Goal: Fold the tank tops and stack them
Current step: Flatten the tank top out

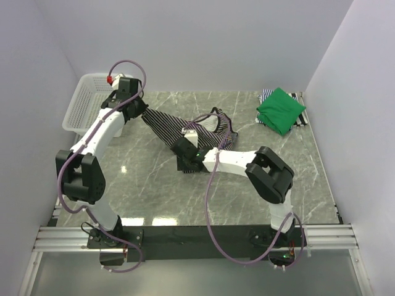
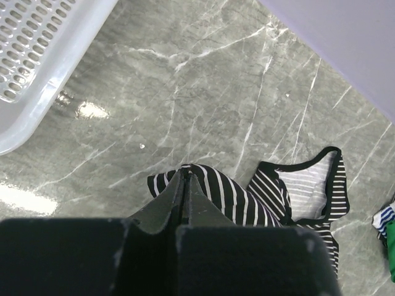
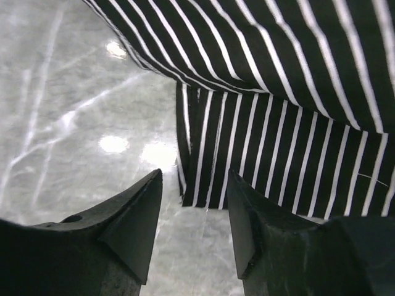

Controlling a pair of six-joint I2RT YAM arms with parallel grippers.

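striped tank top point(image 3: 278, 154) lies just beyond the spread right hand point(image 3: 194, 179).

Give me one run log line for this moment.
left claw: shut on black-and-white striped top | right claw: open, by its edge | green top: folded, lying on blue-striped top

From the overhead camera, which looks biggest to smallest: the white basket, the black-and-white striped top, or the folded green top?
1-2. white basket and black-and-white striped top: too close to rank; the left arm hides part of the basket.
3. green top, folded, clearly smallest.
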